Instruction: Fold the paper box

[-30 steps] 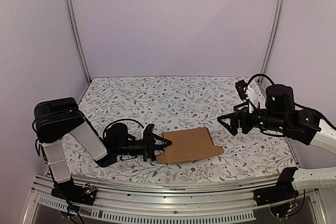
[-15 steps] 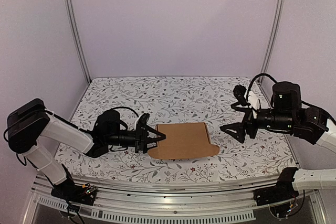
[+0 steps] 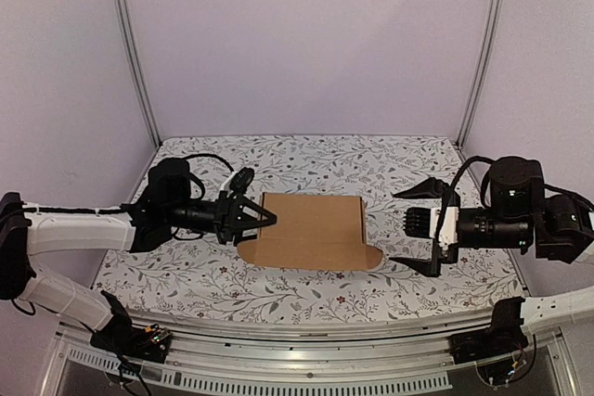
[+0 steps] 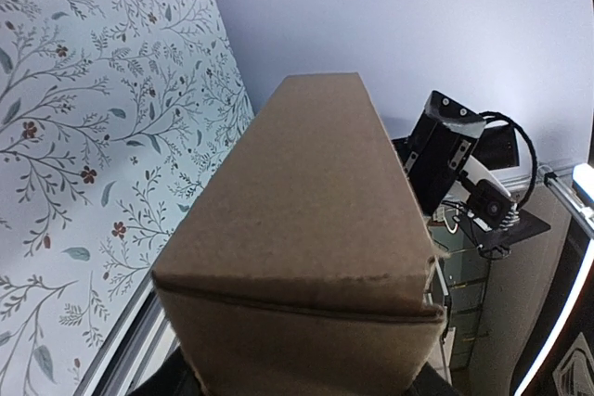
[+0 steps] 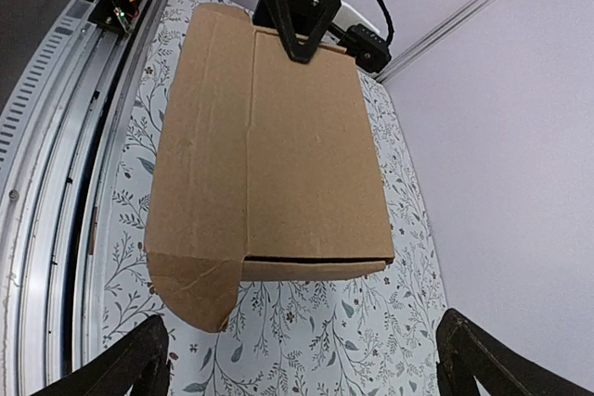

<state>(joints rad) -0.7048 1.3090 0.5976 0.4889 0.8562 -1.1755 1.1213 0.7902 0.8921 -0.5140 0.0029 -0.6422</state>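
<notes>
**Top external view.** The paper box (image 3: 311, 229) was held as a formed brown carton well above the floral table cloth (image 3: 306, 169), between the two end effectors. The left gripper (image 3: 264, 220) was pinched on the end of the box nearest to it, with one finger seen over the top face. The right gripper (image 3: 415, 227) stood spread wide, one finger above and one below, facing the other end of the box and apart from it.

**Left wrist view.** The box filled the frame directly ahead of the left gripper and ran away from it. Its near edge was down between the fingers, which were mostly hidden at the bottom of the frame. Dark hardware of the right arm showed past the far end of the box.

**Right wrist view.** The right gripper's fingertips (image 5: 139, 359) sat at the two bottom corners, far apart, with nothing between them. The box lay just ahead of them. A rounded flap (image 5: 195, 294) stuck out at the near corner. At the far end, the left gripper was clamped on the cardboard.
</notes>
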